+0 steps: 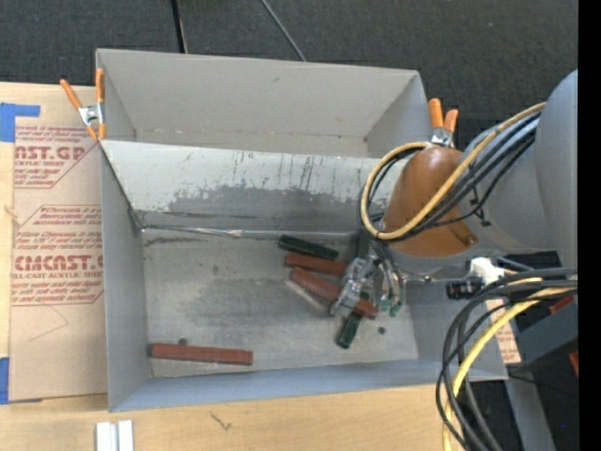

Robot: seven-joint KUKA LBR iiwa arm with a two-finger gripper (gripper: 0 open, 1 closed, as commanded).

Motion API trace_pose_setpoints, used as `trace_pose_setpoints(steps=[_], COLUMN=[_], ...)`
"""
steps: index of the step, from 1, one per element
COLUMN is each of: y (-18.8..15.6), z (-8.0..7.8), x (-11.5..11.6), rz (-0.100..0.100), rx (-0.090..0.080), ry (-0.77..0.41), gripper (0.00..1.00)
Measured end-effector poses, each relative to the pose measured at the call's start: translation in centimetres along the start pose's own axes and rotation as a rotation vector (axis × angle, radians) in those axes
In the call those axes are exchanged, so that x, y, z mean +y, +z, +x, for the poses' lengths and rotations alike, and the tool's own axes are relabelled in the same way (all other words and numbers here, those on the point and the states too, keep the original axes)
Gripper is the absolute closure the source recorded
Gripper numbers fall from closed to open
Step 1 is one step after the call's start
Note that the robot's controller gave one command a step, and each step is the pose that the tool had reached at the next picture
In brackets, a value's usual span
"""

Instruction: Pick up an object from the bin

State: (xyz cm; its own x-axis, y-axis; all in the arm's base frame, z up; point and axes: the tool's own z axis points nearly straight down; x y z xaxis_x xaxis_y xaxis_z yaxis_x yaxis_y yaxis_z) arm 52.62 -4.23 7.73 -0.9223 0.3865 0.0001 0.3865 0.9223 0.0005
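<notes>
The jaws of the gripper [361,294] are hanging low at the right end of the bin [235,167], down among a small cluster of sticks, and how wide they are standing cannot be told from up here. Right under them a short dark green stick [348,333] is poking out toward the near wall at a tilt. Whether it is actually being pinched is not clear. Just to the left, a pair of reddish-brown sticks [315,265] is lying side by side, and a longer dark green stick [307,246] is resting behind them, near the foot of the back wall. A lone reddish-brown stick [200,353] is sitting well apart, along the near wall at the left. These are looking like light, stiff, smooth pieces, likely to slide or roll, so a grip across the narrow width near the middle is looking best. The bin floor is showing bare, scuffed grey metal under sloping walls, and the bin is sitting on a pale wooden desk [282,421] with dark floor [376,17] beyond.
</notes>
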Motion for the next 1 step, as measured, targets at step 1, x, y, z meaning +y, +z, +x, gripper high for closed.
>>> trace_pose_setpoints(steps=[1], y=[0.06], z=[0.26], x=[0.0], rz=[0.002], rx=[0.012], ry=[-0.001], gripper=[0.0])
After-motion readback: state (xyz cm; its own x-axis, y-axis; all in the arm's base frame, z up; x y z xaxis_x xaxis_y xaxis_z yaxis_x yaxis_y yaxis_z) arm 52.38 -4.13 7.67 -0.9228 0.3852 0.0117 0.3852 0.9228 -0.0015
